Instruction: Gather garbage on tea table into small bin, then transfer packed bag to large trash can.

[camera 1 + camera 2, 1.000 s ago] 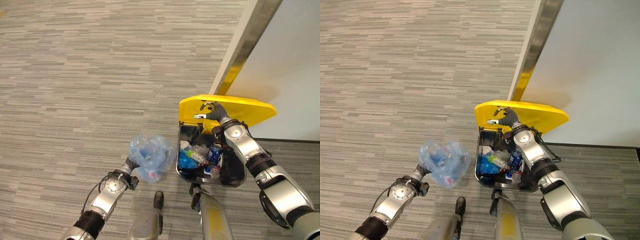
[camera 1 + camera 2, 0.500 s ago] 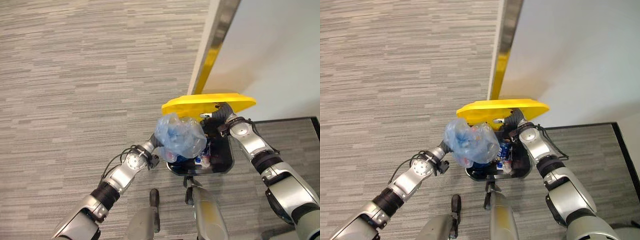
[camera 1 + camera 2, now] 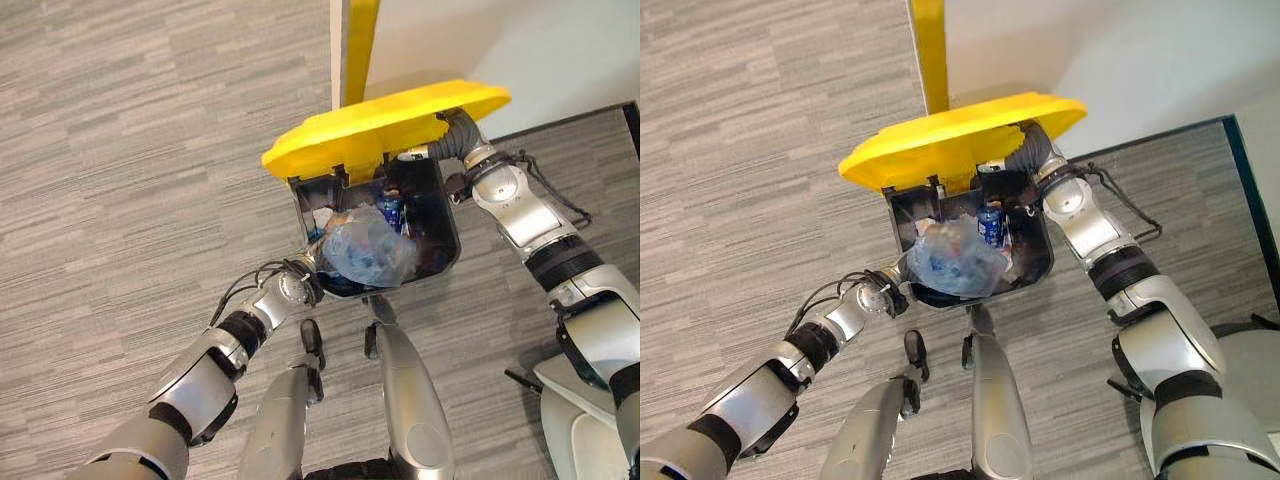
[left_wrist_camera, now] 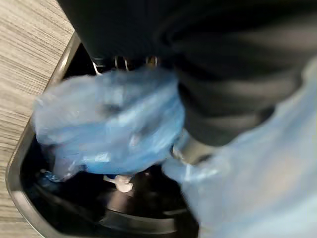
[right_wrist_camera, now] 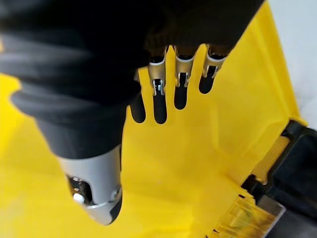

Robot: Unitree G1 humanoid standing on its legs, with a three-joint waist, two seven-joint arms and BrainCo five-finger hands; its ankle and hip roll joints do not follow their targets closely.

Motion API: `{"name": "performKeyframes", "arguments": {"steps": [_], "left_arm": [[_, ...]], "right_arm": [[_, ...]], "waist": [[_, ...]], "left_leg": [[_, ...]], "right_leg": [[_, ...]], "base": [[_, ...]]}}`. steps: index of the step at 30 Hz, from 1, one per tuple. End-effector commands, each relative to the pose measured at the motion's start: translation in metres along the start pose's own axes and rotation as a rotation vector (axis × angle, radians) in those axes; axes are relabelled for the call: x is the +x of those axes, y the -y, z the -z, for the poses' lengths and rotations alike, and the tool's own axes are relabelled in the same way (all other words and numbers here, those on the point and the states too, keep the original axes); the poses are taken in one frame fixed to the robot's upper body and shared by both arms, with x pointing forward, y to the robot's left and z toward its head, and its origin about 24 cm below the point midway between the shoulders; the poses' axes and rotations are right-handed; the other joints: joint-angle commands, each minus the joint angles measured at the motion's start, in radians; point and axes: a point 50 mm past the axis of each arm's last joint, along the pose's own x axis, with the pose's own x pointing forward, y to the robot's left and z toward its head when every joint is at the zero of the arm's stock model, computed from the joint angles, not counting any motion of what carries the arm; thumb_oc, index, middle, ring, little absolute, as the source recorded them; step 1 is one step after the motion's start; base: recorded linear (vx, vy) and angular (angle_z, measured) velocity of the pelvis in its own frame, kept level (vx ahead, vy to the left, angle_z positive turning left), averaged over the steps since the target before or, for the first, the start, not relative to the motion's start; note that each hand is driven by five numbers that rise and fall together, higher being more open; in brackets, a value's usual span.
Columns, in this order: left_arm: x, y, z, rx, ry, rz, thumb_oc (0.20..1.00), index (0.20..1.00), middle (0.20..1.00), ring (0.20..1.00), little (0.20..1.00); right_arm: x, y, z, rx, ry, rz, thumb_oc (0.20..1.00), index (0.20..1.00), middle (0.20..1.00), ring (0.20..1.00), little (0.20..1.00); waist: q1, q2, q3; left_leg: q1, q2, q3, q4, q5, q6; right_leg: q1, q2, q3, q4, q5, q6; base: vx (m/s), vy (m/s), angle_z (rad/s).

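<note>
Yellow lid (image 3: 385, 122) raised, bottles (image 3: 989, 222) beneath bag (image 3: 368, 252)

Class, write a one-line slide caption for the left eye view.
Left hand lowers the blue garbage bag into the large trash can while the right hand props the yellow lid open.

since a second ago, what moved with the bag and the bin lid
The left hand carried the blue bag from beside the trash can to over its open mouth, where it now hangs above the rubbish inside. The fingers are hidden in the plastic, but the bag is still held. The camera also shifted. The right hand still props the yellow lid up with straight fingers.
</note>
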Motion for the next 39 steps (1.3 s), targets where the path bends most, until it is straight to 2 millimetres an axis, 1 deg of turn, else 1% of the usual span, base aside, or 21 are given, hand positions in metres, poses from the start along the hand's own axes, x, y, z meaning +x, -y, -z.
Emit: {"name": "performKeyframes", "arguments": {"steps": [1,7,14,15,17,19,20,22,23,24,26,27,28,29,30,31,33,34,35,38,39], "left_arm": [[-0.005,0.01,0.0,0.055,0.031,-0.019,1.0,1.0,1.0,1.0,1.0],[-0.008,0.009,0.007,0.124,0.01,-0.034,1.0,1.0,1.0,1.0,1.0],[-0.022,0.001,0.013,-0.004,0.038,-0.094,1.0,1.0,1.0,1.0,1.0],[-0.031,0.001,0.021,-0.07,0.031,-0.112,1.0,1.0,1.0,1.0,1.0],[-0.036,0.003,0.029,-0.096,0.013,-0.111,1.0,1.0,1.0,1.0,1.0],[-0.061,0.01,0.053,-0.247,-0.04,-0.131,1.0,1.0,1.0,1.0,1.0],[-0.062,0.01,0.054,-0.246,-0.041,-0.131,1.0,1.0,1.0,1.0,1.0],[-0.09,0.015,0.082,-0.349,-0.123,-0.153,1.0,1.0,1.0,1.0,1.0],[-0.091,0.016,0.083,-0.349,-0.124,-0.151,1.0,1.0,1.0,1.0,1.0],[-0.113,0.016,0.104,-0.398,-0.197,-0.179,1.0,1.0,1.0,1.0,1.0],[-0.138,0.018,0.126,-0.449,-0.281,-0.218,1.0,1.0,1.0,1.0,1.0],[-0.146,0.018,0.133,-0.473,-0.31,-0.241,1.0,1.0,1.0,1.0,1.0],[-0.146,0.018,0.133,-0.472,-0.31,-0.241,1.0,1.0,1.0,1.0,1.0],[-0.166,0.02,0.147,-0.511,-0.376,-0.274,1.0,1.0,1.0,1.0,1.0],[-0.176,0.02,0.156,-0.519,-0.42,-0.294,1.0,1.0,1.0,1.0,1.0],[-0.177,0.02,0.156,-0.518,-0.421,-0.294,1.0,1.0,1.0,1.0,1.0],[-0.196,0.021,0.168,-0.536,-0.483,-0.318,1.0,1.0,1.0,1.0,1.0],[-0.203,0.024,0.171,-0.555,-0.504,-0.321,1.0,1.0,1.0,1.0,1.0],[-0.214,0.024,0.178,-0.55,-0.543,-0.326,1.0,1.0,1.0,1.0,1.0],[-0.222,0.025,0.182,-0.54,-0.572,-0.326,1.0,1.0,1.0,1.0,1.0],[-0.224,0.029,0.183,-0.543,-0.586,-0.314,1.0,1.0,1.0,1.0,1.0]], "right_arm": [[0.004,0.005,-0.035,0.028,0.171,0.032,1.0,1.0,1.0,1.0,1.0],[-0.006,-0.007,-0.019,0.053,0.138,0.005,1.0,1.0,1.0,1.0,1.0],[-0.034,-0.024,0.017,0.094,0.048,-0.038,1.0,1.0,1.0,1.0,1.0],[-0.046,-0.033,0.026,0.107,0.027,-0.063,1.0,1.0,1.0,1.0,1.0],[-0.052,-0.036,0.035,0.114,-0.003,-0.072,1.0,1.0,1.0,1.0,1.0],[-0.079,-0.048,0.06,0.158,-0.092,-0.093,1.0,1.0,1.0,1.0,1.0],[-0.08,-0.048,0.06,0.159,-0.092,-0.094,1.0,1.0,1.0,1.0,1.0],[-0.107,-0.06,0.081,0.223,-0.182,-0.105,1.0,1.0,1.0,1.0,1.0],[-0.108,-0.061,0.081,0.224,-0.183,-0.106,1.0,1.0,1.0,1.0,1.0],[-0.128,-0.069,0.096,0.258,-0.253,-0.108,1.0,1.0,1.0,1.0,1.0],[-0.15,-0.076,0.109,0.279,-0.324,-0.104,1.0,1.0,1.0,1.0,1.0],[-0.16,-0.078,0.116,0.282,-0.359,-0.103,1.0,1.0,1.0,1.0,1.0],[-0.16,-0.078,0.115,0.283,-0.359,-0.103,1.0,1.0,1.0,1.0,1.0],[-0.183,-0.079,0.13,0.315,-0.439,-0.077,1.0,1.0,1.0,1.0,1.0],[-0.196,-0.083,0.137,0.332,-0.485,-0.075,1.0,1.0,1.0,1.0,1.0],[-0.196,-0.083,0.137,0.333,-0.485,-0.075,1.0,1.0,1.0,1.0,1.0],[-0.219,-0.087,0.149,0.336,-0.568,-0.074,1.0,1.0,1.0,1.0,1.0],[-0.226,-0.088,0.152,0.339,-0.593,-0.075,1.0,1.0,1.0,1.0,1.0],[-0.248,-0.095,0.163,0.352,-0.685,-0.082,1.0,1.0,1.0,1.0,1.0],[-0.263,-0.099,0.171,0.354,-0.75,-0.081,1.0,1.0,1.0,1.0,1.0],[-0.274,-0.105,0.176,0.374,-0.801,-0.085,1.0,1.0,1.0,1.0,1.0]], "waist": [[0.017,0.02,-0.076],[0.016,0.029,-0.081],[0.021,0.008,-0.119],[0.03,0.004,-0.133],[0.034,-0.007,-0.146],[0.056,-0.027,-0.165],[0.054,-0.033,-0.167],[0.068,-0.062,-0.172],[0.069,-0.063,-0.172],[0.077,-0.078,-0.174],[0.077,-0.08,-0.178],[0.078,-0.069,-0.176],[0.077,-0.075,-0.178],[0.094,-0.054,-0.184],[0.109,-0.038,-0.191],[0.108,-0.041,-0.193],[0.123,-0.021,-0.218],[0.127,-0.016,-0.227],[0.142,-0.01,-0.253],[0.156,-0.013,-0.269],[0.156,-0.026,-0.285]], "left_leg": [[0.057,-0.024,0.024,0.118,-0.199,-0.012],[0.093,-0.027,0.014,0.106,-0.208,-0.01],[0.148,-0.029,0.004,0.111,-0.21,-0.014],[0.176,-0.022,0.003,0.109,-0.219,-0.014],[0.184,-0.029,-0.006,0.102,-0.217,-0.009],[0.235,-0.022,-0.009,0.109,-0.237,-0.005],[0.234,-0.028,-0.01,0.105,-0.231,-0.004],[0.267,-0.047,-0.013,0.119,-0.241,0.008],[0.27,-0.047,-0.012,0.118,-0.241,0.009],[0.28,-0.062,-0.013,0.125,-0.237,0.016],[0.279,-0.065,-0.018,0.12,-0.212,0.025],[0.277,-0.054,-0.025,0.116,-0.2,0.03],[0.275,-0.06,-0.025,0.112,-0.194,0.03],[0.259,-0.047,-0.03,0.089,-0.159,0.042],[0.244,-0.035,-0.032,0.063,-0.124,0.049],[0.242,-0.038,-0.031,0.06,-0.12,0.049],[0.241,-0.015,-0.036,0.01,-0.082,0.047],[0.247,-0.009,-0.036,-0.005,-0.081,0.046],[0.252,0.007,-0.036,-0.047,-0.054,0.041],[0.253,0.015,-0.03,-0.07,-0.04,0.033],[0.262,0.017,-0.04,-0.1,-0.023,0.023]], "right_leg": [[-0.055,-0.007,-0.044,0.015,0.037,0.085],[-0.035,-0.009,-0.044,0.027,0.031,0.078],[0.033,-0.025,-0.053,0.021,0.03,0.08],[0.056,-0.019,-0.062,0.019,0.025,0.081],[0.065,-0.026,-0.063,0.013,0.028,0.081],[0.122,-0.019,-0.069,0.003,0.031,0.086],[0.121,-0.024,-0.068,0.0,0.035,0.086],[0.165,-0.031,-0.058,-0.02,0.077,0.111],[0.168,-0.031,-0.057,-0.022,0.079,0.111],[0.184,-0.04,-0.053,-0.039,0.126,0.14],[0.187,-0.043,-0.029,-0.041,0.163,0.174],[0.186,-0.03,-0.003,-0.016,0.148,0.179],[0.183,-0.036,-0.001,-0.016,0.151,0.18],[0.194,-0.014,0.031,0.09,0.067,0.149],[0.201,-0.012,0.026,0.182,0.022,0.126],[0.197,-0.014,0.028,0.183,0.023,0.126],[0.22,-0.016,0.013,0.3,-0.043,0.098],[0.235,-0.012,0.012,0.321,-0.069,0.09],[0.292,-0.002,0.007,0.36,-0.127,0.083],[0.328,-0.003,-0.002,0.359,-0.132,0.085],[0.375,0.011,-0.003,0.291,-0.17,0.077]], "base": [[0.06,0.004,-0.05],[0.02,0.002,0.04],[-0.02,-0.007,0.13],[-0.04,0.001,0.08],[0.01,-0.021,0.05],[-0.02,-0.004,0.03],[-0.05,0.008,0.06],[-0.08,0.024,0.06],[-0.12,0.051,0.0],[-0.14,0.068,-0.02],[-0.18,0.058,0.03],[-0.11,0.014,0.05],[-0.24,0.096,0.01],[-0.33,0.128,0.04],[-0.33,0.128,0.09],[-0.14,0.055,-0.09],[-0.09,0.035,-0.23],[-0.1,0.011,0.05],[-0.02,-0.016,0.16],[0.0,-0.054,-0.23],[0.04,-0.104,-0.18]]}}
